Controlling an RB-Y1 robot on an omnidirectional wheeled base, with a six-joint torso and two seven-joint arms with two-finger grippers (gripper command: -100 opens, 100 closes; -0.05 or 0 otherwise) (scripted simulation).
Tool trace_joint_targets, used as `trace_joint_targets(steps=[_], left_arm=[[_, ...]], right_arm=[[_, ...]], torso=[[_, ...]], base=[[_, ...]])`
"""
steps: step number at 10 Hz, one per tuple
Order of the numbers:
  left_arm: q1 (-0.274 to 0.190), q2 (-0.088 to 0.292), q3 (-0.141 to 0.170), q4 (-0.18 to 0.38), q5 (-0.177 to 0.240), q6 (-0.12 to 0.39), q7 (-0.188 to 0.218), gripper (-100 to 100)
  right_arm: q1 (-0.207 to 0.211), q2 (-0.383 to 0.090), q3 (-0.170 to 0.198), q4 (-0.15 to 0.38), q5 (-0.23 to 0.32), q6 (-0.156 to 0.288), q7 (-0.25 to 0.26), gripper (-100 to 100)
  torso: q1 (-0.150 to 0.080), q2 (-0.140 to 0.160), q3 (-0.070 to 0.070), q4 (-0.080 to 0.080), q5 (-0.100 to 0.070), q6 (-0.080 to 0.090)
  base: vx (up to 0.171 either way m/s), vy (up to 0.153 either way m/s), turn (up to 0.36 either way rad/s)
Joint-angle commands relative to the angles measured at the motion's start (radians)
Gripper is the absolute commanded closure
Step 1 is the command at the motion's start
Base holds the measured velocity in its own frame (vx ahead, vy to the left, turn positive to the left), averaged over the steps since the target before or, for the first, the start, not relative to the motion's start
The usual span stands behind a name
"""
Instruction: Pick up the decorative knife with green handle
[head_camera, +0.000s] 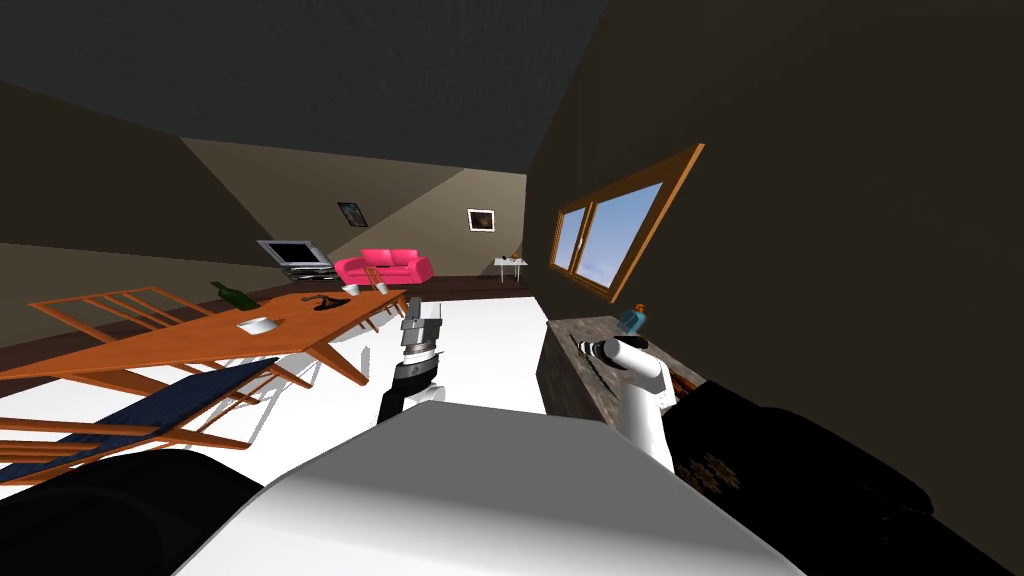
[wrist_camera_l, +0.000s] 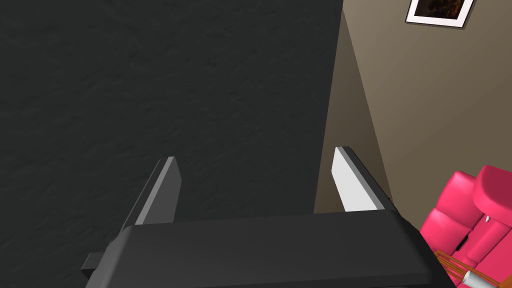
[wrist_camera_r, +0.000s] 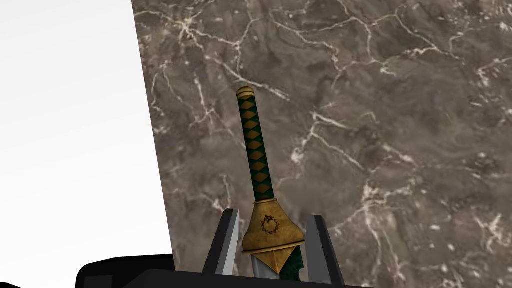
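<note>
your right gripper (wrist_camera_r: 271, 222) pinches the gold guard of the green-handled knife (wrist_camera_r: 255, 145), its fingers seemingly touching both sides. the knife lies over the brown marble top (wrist_camera_r: 390, 125) close to its edge, handle pointing away from the hand. your left gripper (wrist_camera_l: 255, 170) hangs near the end of the wooden table (head_camera: 200, 340), fingers spread wide

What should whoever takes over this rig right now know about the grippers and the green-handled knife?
Right gripper: fingers shut on the green-handled knife at its gold guard; the knife looks flat on the marble top.
Left gripper: open, holding nothing, raised ahead of the chest.
Done: reach and grasp.
Left: lift the knife clear of the marble.
</note>
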Motion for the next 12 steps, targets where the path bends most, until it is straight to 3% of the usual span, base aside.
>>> trace_joint_targets(steps=[1, 7, 12], left_arm=[[0.0, 0.0, 0.0, 0.0, 0.0, 0.0, 0.0, 0], [0.0, 0.0, 0.0, 0.0, 0.0, 0.0, 0.0, 0], [0.0, 0.0, 0.0, 0.0, 0.0, 0.0, 0.0, 0]], right_arm=[[-0.03, -0.016, -0.003, -0.002, 0.014, 0.023, -0.007, -100], [-0.128, -0.034, -0.01, -0.02, 0.077, 0.131, -0.033, -100], [-0.186, -0.04, -0.011, -0.037, 0.114, 0.23, -0.055, -100]], torso=[[0.0, 0.0, 0.0, 0.0, 0.0, 0.0], [-0.004, 0.0, 0.0, 0.0, -0.001, 0.0], [-0.005, 0.0, 0.0, 0.0, -0.001, 0.0]], base=[[0.016, 0.12, -0.054], [0.023, 0.091, -0.052], [0.024, 0.065, -0.034]])
